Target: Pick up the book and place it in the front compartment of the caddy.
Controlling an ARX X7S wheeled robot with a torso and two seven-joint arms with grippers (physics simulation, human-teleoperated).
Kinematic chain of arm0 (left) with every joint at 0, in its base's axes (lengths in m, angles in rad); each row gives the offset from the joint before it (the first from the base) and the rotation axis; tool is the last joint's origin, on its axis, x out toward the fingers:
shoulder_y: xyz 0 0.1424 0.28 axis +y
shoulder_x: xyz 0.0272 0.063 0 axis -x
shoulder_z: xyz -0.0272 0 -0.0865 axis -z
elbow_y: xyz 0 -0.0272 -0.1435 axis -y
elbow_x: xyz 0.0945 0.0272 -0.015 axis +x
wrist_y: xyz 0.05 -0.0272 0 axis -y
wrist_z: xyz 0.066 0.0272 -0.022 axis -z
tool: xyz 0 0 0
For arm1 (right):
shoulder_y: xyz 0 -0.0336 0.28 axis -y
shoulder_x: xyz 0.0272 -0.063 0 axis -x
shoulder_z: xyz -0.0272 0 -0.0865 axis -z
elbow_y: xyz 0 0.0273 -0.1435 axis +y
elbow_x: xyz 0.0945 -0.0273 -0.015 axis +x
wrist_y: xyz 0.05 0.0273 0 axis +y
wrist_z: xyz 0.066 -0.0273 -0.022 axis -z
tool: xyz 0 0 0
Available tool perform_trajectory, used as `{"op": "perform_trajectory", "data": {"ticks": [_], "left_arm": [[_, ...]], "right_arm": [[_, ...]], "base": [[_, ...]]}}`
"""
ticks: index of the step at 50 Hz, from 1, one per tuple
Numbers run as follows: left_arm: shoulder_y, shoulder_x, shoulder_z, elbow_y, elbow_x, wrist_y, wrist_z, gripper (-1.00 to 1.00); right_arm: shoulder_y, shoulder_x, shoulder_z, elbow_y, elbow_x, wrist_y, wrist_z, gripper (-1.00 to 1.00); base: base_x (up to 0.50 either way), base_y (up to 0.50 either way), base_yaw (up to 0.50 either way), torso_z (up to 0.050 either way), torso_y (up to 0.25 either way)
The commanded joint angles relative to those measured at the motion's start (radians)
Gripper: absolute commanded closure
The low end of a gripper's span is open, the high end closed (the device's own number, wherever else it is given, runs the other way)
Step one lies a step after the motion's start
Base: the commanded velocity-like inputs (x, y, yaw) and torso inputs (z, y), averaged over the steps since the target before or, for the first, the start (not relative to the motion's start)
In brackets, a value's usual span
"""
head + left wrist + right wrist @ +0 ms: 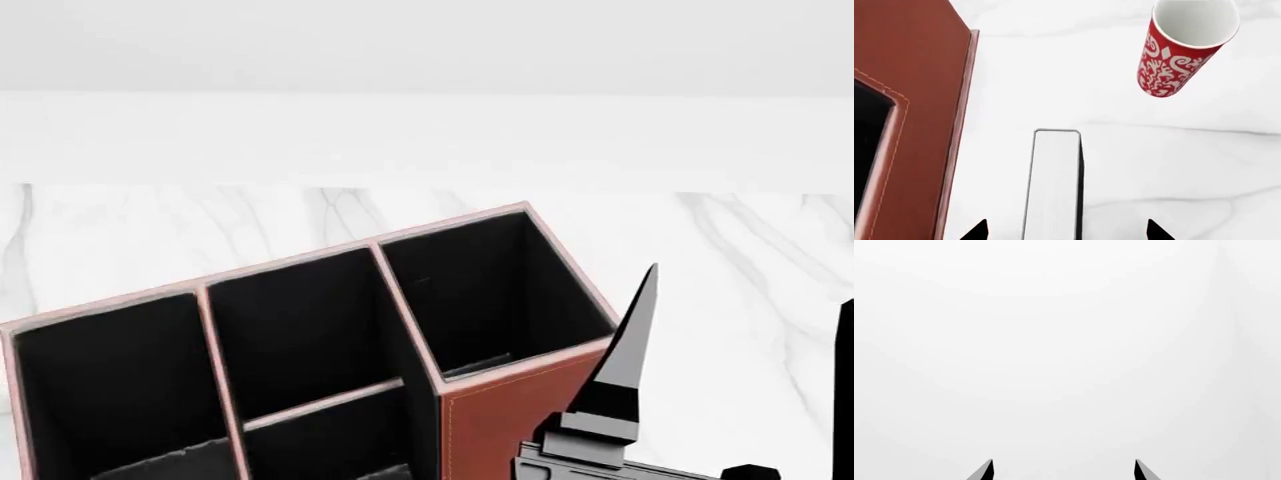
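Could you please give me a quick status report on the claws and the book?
Left claw open, straddling the upright book. Right claw open, empty. Caddy close beside the book; mug stands apart.

Bright, even, diffuse light with no visible source; all three renders are crisp, without blur or edge distortion; the right wrist view is nearly pure white; shadows are faint, a soft grey beside the book (1051, 185) at lower centre; the caddy (501, 425) lining reads flat black.
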Motion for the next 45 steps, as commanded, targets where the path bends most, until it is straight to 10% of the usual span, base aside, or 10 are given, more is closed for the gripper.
{"op": "perform_trajectory", "data": {"ticks": [1, 40, 41, 45], "left_arm": [[0.025, 0.032, -0.005, -0.022, 0.030, -0.004, 0.053, -1.00], [0.066, 0.030, 0.052, -0.088, 0.162, 0.046, 0.126, -1.00], [0.066, 0.030, 0.053, -0.091, 0.166, 0.047, 0.128, 1.00], [0.061, 0.030, 0.055, -0.085, 0.161, 0.042, 0.131, 1.00]], "right_arm": [[0.003, -0.014, 0.018, -0.006, -0.014, 0.001, -0.028, -1.00], [0.005, 0.001, 0.007, 0.000, -0.010, -0.013, -0.013, -1.00], [0.004, 0.001, 0.007, 0.002, -0.010, -0.015, -0.013, -1.00], [0.004, 0.002, 0.005, 0.004, -0.011, -0.018, -0.013, -1.00]], "base": [[0.00, 0.00, 0.00, 0.000, 0.000], [0.00, 0.00, 0.00, 0.000, 0.000], [0.00, 0.00, 0.00, 0.000, 0.000], [0.00, 0.00, 0.00, 0.000, 0.000]]}}
